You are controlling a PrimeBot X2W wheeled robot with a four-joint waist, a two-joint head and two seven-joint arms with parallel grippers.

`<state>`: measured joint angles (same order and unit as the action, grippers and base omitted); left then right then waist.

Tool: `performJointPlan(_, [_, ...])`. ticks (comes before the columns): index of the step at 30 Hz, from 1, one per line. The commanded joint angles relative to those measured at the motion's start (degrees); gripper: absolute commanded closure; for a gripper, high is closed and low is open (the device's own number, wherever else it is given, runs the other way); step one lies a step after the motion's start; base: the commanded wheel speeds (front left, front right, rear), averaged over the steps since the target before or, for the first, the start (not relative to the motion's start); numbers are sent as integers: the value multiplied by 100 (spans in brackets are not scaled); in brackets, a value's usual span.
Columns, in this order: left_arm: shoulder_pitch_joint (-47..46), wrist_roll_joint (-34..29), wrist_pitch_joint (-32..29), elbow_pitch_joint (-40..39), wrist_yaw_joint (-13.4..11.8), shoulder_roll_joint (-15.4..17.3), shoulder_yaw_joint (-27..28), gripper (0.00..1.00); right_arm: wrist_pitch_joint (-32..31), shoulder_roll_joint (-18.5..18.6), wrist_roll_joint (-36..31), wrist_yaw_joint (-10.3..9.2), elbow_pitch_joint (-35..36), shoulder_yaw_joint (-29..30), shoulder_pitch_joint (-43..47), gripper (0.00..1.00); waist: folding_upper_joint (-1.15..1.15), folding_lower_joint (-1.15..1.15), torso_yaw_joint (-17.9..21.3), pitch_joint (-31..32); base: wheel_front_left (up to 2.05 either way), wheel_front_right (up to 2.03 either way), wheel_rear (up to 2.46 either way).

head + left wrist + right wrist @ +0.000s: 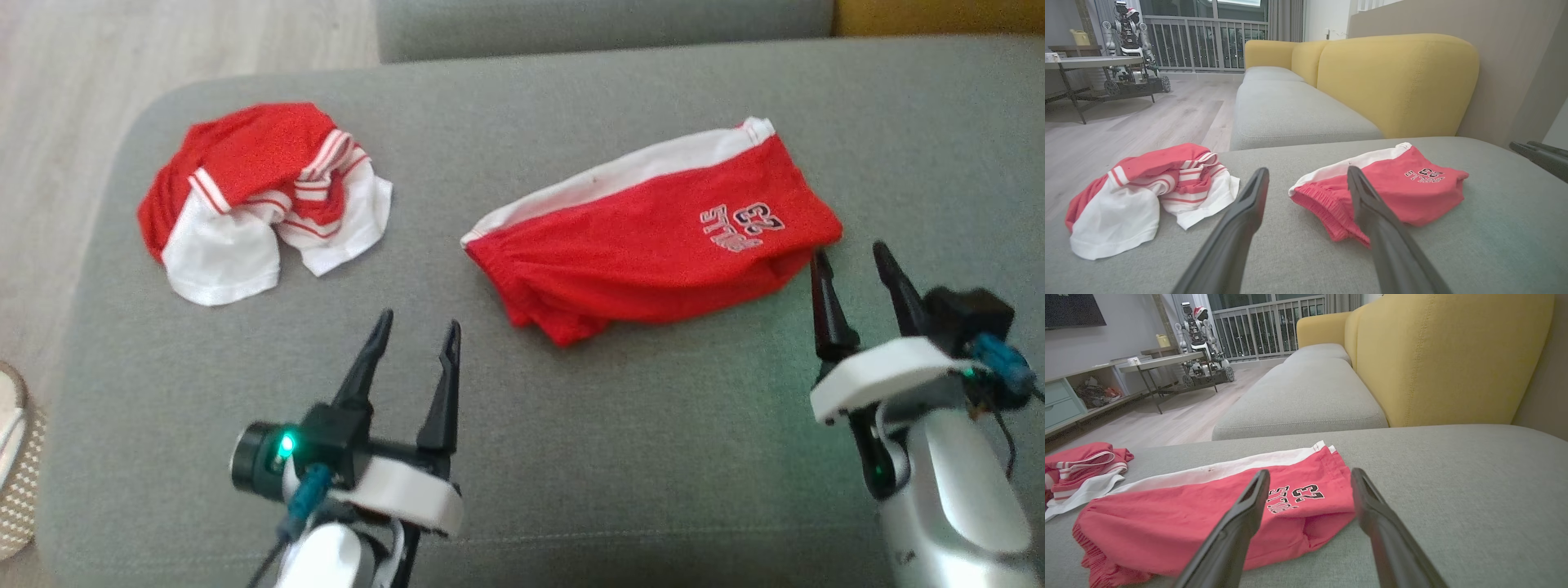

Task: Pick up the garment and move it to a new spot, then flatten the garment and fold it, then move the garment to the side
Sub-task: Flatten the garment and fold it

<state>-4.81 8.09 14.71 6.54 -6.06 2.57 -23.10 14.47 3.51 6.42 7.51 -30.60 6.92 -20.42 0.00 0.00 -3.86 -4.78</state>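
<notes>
Red shorts with a white side stripe and a printed number [653, 245] lie folded on the grey sofa cushion [620, 474], at centre right. My right gripper [849, 250] stands open just at their near right corner, nothing between its fingers; the right wrist view has the shorts [1188, 514] lying under and left of the open gripper [1310, 473]. My left gripper [419, 320] is open and empty over bare cushion, left of the shorts' waistband [1331, 204], as the left wrist view [1307, 171] confirms. A crumpled red-and-white garment [261, 196] lies at the far left.
The cushion's rounded left edge drops to a pale wood floor [73, 98]. A yellow sofa back [1396, 81] rises behind. Across the room stand a low table [1090, 63] and another robot [1128, 32]. My right gripper's fingers [1539, 157] show at the left wrist view's edge.
</notes>
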Motion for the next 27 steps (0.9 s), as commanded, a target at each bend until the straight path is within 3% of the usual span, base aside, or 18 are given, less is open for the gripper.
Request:
performJointPlan(1, [-131, -89, 29, -242, -41, 44, 166, 0, 52, -61, 30, -2, 248, -110, -94, 0, 0, 0, -142, 165, 0, 0, 0])
performJointPlan(14, [188, -310, 29, -376, -163, 35, -16, 0, 52, -63, 42, -2, 290, 459, 308, 0, 0, 0, -713, 147, 0, 0, 0])
performJointPlan(19, [20, -423, 29, -471, -120, 34, -110, 0, -206, -45, -498, -2, -229, 1090, -380, 0, 0, 0, -873, -275, 0, 0, 0])
performJointPlan(27, [-361, -389, 29, -558, -53, 32, -362, 0, -836, 566, -1504, -2, -1246, 1917, -1757, 0, 0, 0, -1205, -1009, 0, 0, 0])
